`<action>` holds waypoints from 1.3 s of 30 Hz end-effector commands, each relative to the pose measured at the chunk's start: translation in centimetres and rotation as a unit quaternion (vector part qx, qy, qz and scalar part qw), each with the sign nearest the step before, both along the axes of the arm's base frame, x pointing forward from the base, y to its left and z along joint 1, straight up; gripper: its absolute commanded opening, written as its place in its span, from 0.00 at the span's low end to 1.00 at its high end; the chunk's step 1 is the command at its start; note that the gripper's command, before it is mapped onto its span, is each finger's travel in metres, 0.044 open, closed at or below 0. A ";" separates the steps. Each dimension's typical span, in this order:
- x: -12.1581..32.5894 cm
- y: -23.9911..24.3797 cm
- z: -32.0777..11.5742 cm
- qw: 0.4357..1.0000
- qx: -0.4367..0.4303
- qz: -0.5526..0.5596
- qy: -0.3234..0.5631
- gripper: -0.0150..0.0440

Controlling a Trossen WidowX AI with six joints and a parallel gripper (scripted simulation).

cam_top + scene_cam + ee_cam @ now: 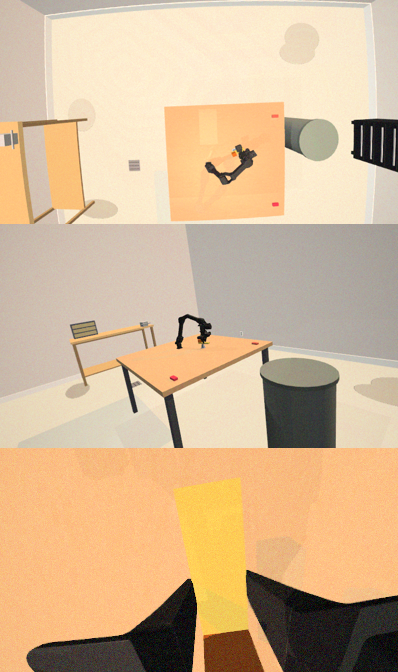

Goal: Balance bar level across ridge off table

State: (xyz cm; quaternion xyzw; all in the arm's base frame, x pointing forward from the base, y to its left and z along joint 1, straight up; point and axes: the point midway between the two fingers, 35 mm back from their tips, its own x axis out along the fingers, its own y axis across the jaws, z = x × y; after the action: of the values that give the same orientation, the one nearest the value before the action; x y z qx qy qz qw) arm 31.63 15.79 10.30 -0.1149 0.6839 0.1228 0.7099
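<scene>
The yellow bar (206, 343) (212, 533) (233, 154) carries an orange block (199, 340) at one end; the block's brown face shows at the bottom of the wrist view. My gripper (203, 340) (218, 580) is shut on the bar, with one finger on each side of it. The bar looks about level and is above the table. The small blue-grey ridge (233, 150) (203, 346) stands on the table, just below the bar and fingers in the exterior view. Whether bar and ridge touch cannot be told. In the top view the arm hides most of the bar.
The wooden table (189, 167) (155, 366) bears a red block (275, 204) (173, 378) and an orange-red block (274, 116) (254, 343) near its corners, away from the arm. A large grey-green bin (318, 139) (300, 405) stands on the floor beside the table.
</scene>
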 end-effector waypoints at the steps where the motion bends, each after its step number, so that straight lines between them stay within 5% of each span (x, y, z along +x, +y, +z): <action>1: 0.0 0.0 0.0 1.000 0.000 0.000 0.000 0.25; 9: 0.0 0.0 0.0 1.000 0.000 0.000 0.000 0.25; 16: 0.0 0.0 0.0 1.000 0.000 0.000 0.000 0.54; 39: 0.0 0.0 0.0 1.000 0.000 0.000 0.000 0.54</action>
State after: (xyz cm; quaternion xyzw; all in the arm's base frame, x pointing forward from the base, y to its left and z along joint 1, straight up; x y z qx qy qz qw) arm 31.63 15.79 10.31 -0.1149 0.6839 0.1228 0.7099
